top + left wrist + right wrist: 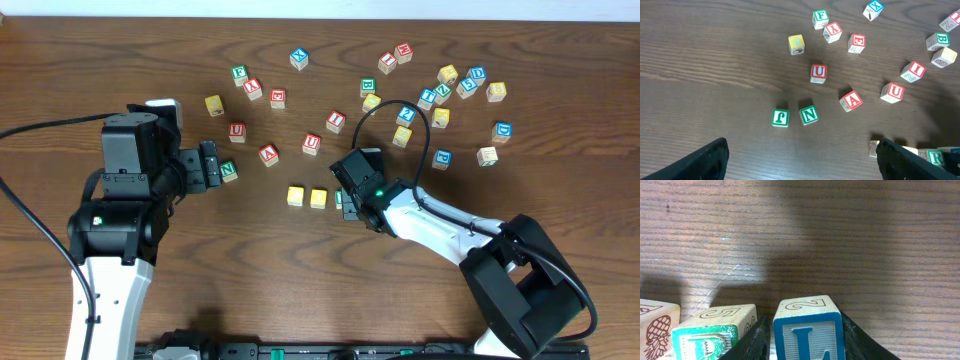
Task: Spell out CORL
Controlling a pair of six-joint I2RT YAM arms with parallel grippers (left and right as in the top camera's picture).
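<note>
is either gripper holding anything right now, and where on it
The right gripper's fingers are around the blue L cube, at its two opposite side faces, but not yet closed on it. The left gripper is open and holds nothing.

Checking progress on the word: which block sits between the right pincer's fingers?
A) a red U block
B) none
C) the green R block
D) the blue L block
D: the right wrist view shows the L block between the fingers of the right pincer, with the R block just outside them.
</note>
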